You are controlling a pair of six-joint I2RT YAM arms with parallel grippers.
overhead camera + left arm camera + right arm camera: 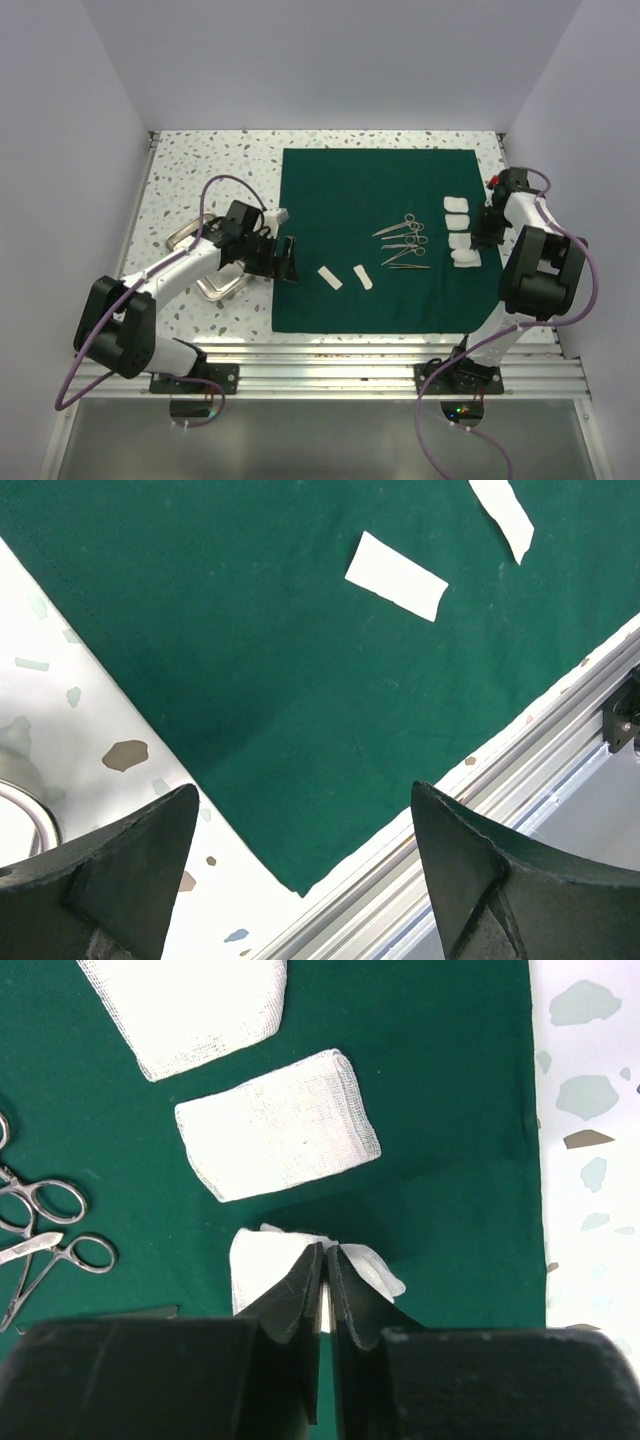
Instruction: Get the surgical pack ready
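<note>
The dark green drape (375, 235) lies spread flat on the table. Steel scissor-like instruments (405, 241) lie right of its middle and show at the left edge of the right wrist view (50, 1222). Several white gauze pads (457, 212) sit in a column near the drape's right edge. My right gripper (478, 238) (326, 1250) is shut on one gauze pad (262, 1265), which bunches up around the fingertips. My left gripper (283, 258) (305, 800) is open and empty above the drape's near left corner (300, 875). The metal tray (190, 235) sits left of the drape, partly under the left arm.
Two small white strips (330, 278) (363, 277) lie on the near part of the drape; both show in the left wrist view (397, 576) (505, 515). Three more gauze pads (280, 1138) (190, 1005) lie beyond the held one. An aluminium rail (330, 350) runs along the near table edge.
</note>
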